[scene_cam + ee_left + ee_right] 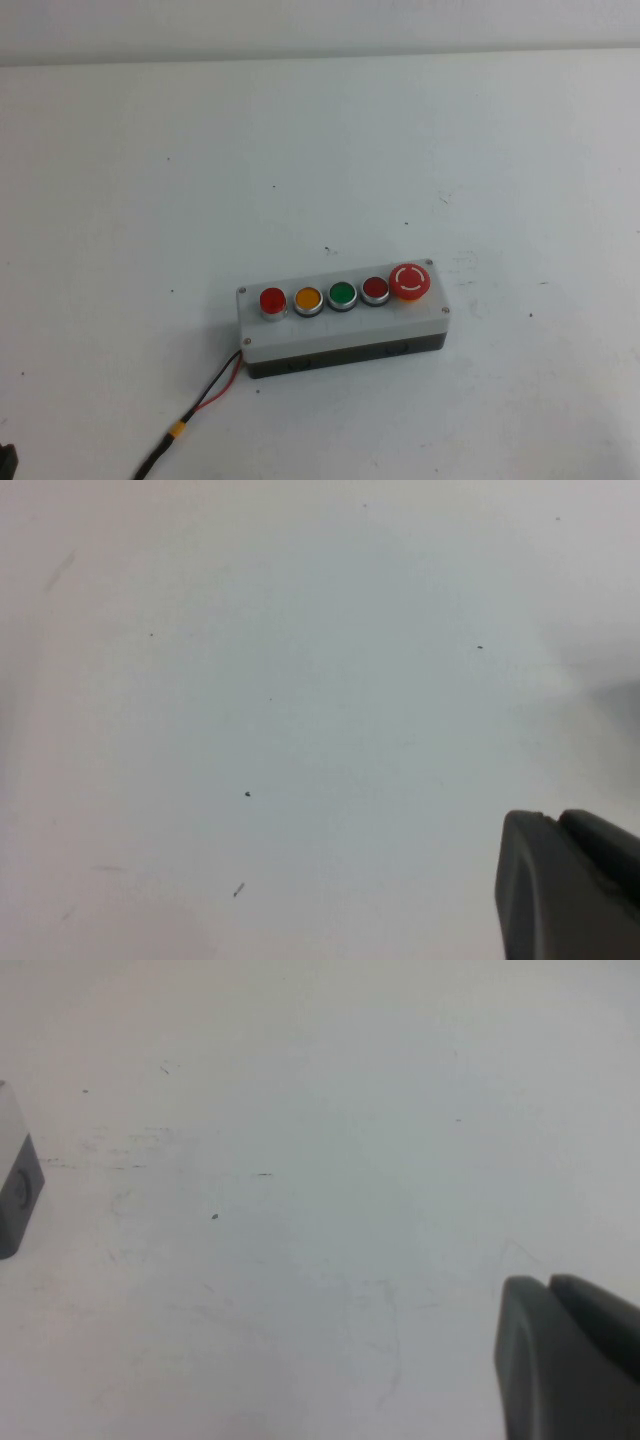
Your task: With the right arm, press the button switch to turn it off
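Observation:
The grey button box (340, 325) lies on the white table in the high view. The button switch (272, 300) is the small red one with a silver rim at the left end of the row, next to the orange button (308, 298). Only my left gripper shows in the high view. My right gripper (548, 1282) shows only in the right wrist view, its two dark fingers together over bare table, with a corner of the box (15, 1175) at the frame's edge. My left gripper (553, 820) shows in the left wrist view, fingers together over bare table.
The row continues with a green button (342, 294), a darker red button (375, 289) and a large red mushroom button (410, 281). Red and black wires (205, 400) run from the box's left end to the front edge. A small dark part (5, 460) shows at the bottom-left corner.

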